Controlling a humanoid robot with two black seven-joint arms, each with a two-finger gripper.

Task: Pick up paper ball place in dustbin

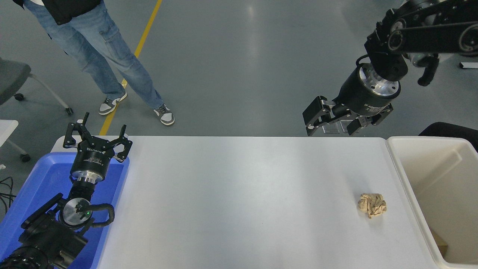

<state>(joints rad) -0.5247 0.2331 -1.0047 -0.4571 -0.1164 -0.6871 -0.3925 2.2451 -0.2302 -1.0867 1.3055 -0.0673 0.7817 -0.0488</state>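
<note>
The tan-brown paper ball (pixel 372 204) lies on the white table (pixel 239 201) near its right side, just left of the dustbin. The cream-white dustbin (pixel 405 179) stands at the table's right end; something brown shows at its bottom. My right gripper (pixel 330 127) hangs open and empty above the table's far edge, well beyond and above the paper ball. My left gripper (pixel 98 137) is parked open at the lower left, over the blue tray.
A blue plastic tray (pixel 37 186) sits at the table's left end under my left arm. A person in jeans and sneakers (pixel 112 74) stands on the floor beyond the table's far left. A grey chair (pixel 15 78) stands at the left edge.
</note>
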